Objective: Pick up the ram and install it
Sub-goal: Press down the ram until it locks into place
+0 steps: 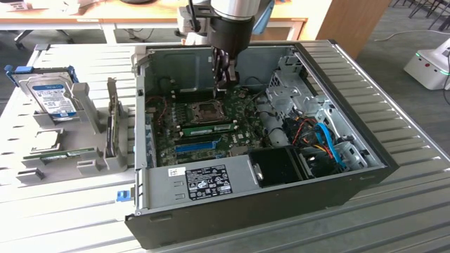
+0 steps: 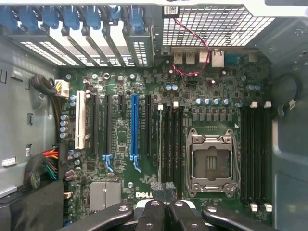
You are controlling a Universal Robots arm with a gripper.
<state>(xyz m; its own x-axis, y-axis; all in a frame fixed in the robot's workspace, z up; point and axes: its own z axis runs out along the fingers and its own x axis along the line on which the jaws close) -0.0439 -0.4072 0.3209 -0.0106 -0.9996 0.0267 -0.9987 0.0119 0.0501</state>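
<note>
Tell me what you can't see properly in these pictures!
- Tool: in the exterior view its tips blend into the dark board, so I can't tell whether they touch it.
- Ram in its slot: too small in the exterior view to tell if it is fully clicked in.
- Expansion card: seen edge-on, so its face is hidden.
- White sticker: writing too small to read.

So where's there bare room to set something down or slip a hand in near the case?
Bare ribbed grey tabletop lies in front of the grey parts holder, and along the open black computer case on the exterior view's right. Inside is crowded: green motherboard, blue and orange cables, and the shut end effector over the CPU socket.
</note>
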